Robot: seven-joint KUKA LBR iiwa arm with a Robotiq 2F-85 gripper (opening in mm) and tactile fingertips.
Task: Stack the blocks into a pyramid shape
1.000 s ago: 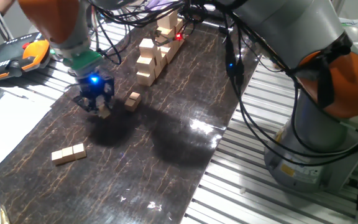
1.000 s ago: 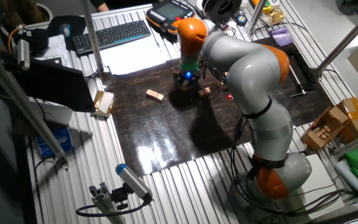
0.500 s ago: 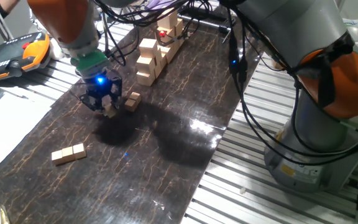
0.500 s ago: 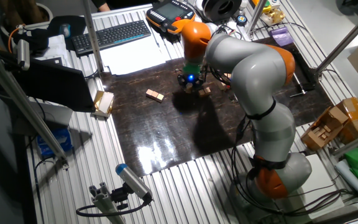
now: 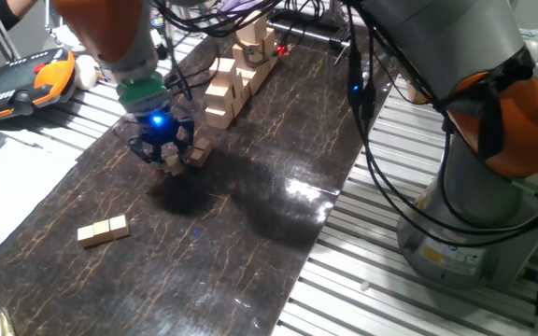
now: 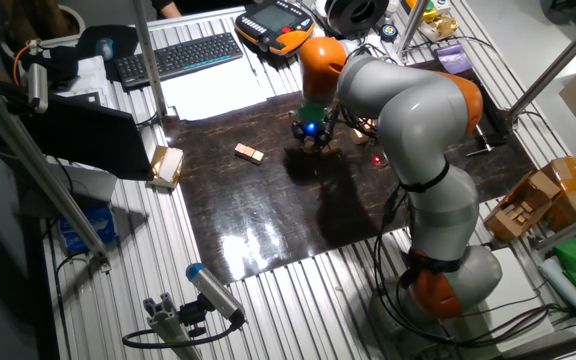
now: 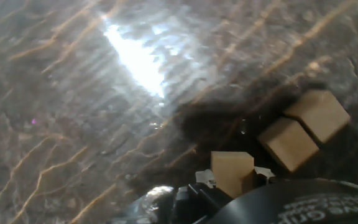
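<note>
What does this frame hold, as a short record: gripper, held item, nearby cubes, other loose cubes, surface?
gripper: shut on a small tan cube, low over the mat
nearby cubes: two tan cubes side by side on the mat, just beside the held one
other loose cubes: three lying together, apart from the gripper
larger pale blocks: stacked at the mat's far end
surface: dark glossy mat

Dark marbled table mat: 2 cubes side by side, larger block stack at back.
</note>
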